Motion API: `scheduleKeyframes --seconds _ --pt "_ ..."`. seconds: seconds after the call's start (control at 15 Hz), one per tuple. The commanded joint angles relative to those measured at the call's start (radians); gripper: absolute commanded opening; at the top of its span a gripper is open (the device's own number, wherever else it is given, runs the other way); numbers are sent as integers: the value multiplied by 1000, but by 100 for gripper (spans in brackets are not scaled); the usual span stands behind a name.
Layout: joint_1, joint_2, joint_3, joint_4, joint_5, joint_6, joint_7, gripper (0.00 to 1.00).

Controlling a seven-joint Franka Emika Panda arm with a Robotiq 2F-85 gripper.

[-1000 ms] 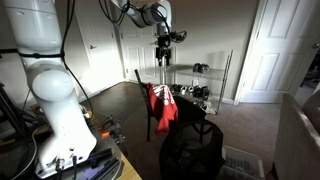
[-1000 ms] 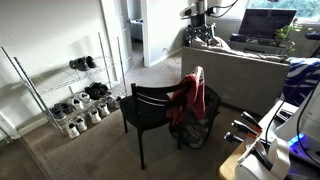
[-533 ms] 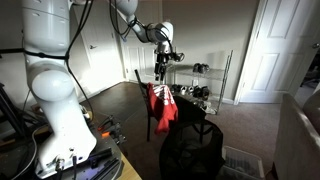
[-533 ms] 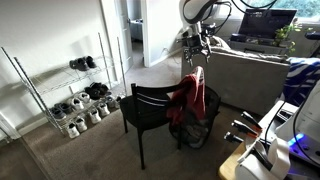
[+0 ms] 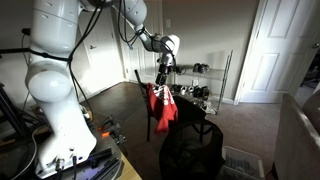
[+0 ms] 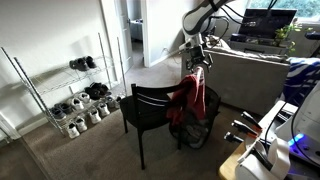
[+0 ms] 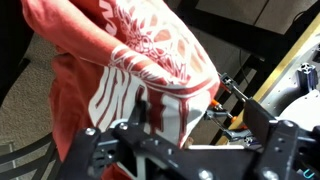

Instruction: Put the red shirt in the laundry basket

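The red shirt point(image 5: 164, 106) hangs limp over the back of a dark wooden chair point(image 6: 150, 104); it also shows in an exterior view point(image 6: 190, 100). The black mesh laundry basket point(image 5: 193, 150) stands next to the chair, and in an exterior view point(image 6: 207, 128) it is partly hidden behind the shirt. My gripper point(image 5: 163, 80) hovers just above the top of the shirt, fingers pointing down, as an exterior view point(image 6: 197, 66) also shows. In the wrist view the gripper point(image 7: 195, 115) is open, with the shirt point(image 7: 130, 50) filling the left side below it, white print showing.
A wire shoe rack point(image 6: 72, 95) with several shoes stands by the wall, seen also behind the chair point(image 5: 203, 88). A grey sofa point(image 6: 255, 75) lies behind the chair. White doors point(image 5: 270, 50) are at the back. The robot base point(image 5: 61, 152) and a cluttered table corner point(image 6: 262, 140) are near.
The gripper has come down from high above the chair to just over the top of the shirt. The shirt and the chair have not moved.
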Motion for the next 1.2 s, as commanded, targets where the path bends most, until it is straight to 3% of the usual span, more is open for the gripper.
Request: scheduleKeyframes --seconds 0.0,0.33,0.4,0.47,0.73,0.8,1.13 --pt "-18 -63 25 -66 20 16 -71 100" --pt "-9 -130 31 -98 9 19 -79 100" --pt "-8 -133 30 -93 8 14 -79 75" --pt "-8 -140 29 -92 10 12 -83 74" --pt "-2 -153 29 -92 6 11 -85 47" --pt "-1 -148 28 -82 3 -2 -85 82" --pt "-1 -106 28 -66 7 -8 -90 99"
